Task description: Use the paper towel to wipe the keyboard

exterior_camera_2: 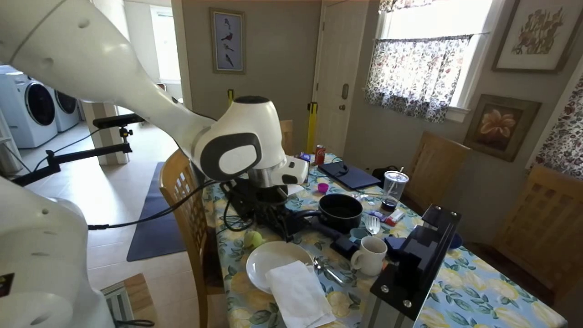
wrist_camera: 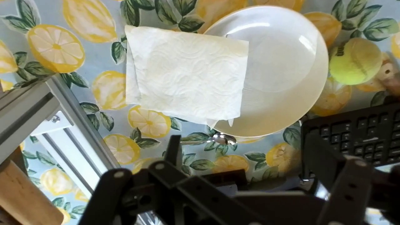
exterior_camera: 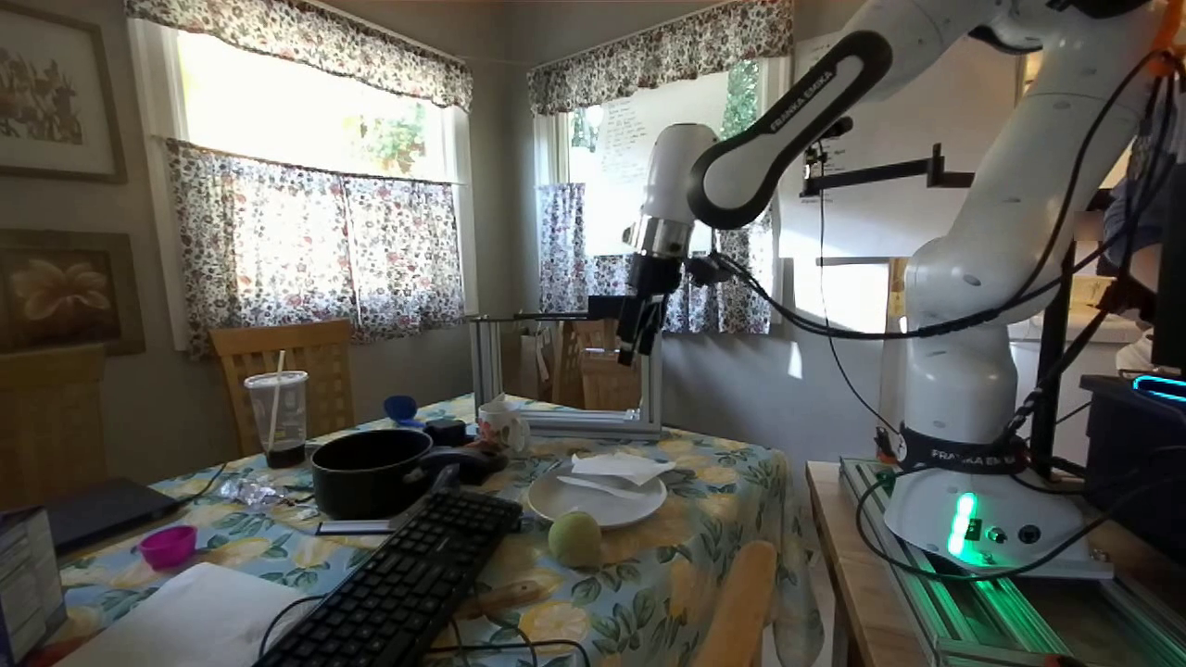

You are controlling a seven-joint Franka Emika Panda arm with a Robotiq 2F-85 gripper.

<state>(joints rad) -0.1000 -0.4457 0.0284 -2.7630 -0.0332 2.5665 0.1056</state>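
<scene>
"FRANKA EMIKA" is printed in pale capitals on the dark trim of the white robot arm, and the first part of the same name reads on the black collar lower down. A few dark letters show on the yellow-green tennis ball, too partial to give a maker. Handwriting on a large white sheet behind the arm is too small to read, as is the script on a red can. The paper towel, folded to a rough rectangle, lies partly on the white plate and reaches past its rim over the lemon-patterned surface; in the wrist view its long axis runs almost level, the overhanging end pointing left. The keyboard lies slantwise, its long axis running from the bottom edge of an exterior view up to an end just beside the plate. Above the surface hangs the hand, its fingers spread wide, apart from the paper towel.
</scene>
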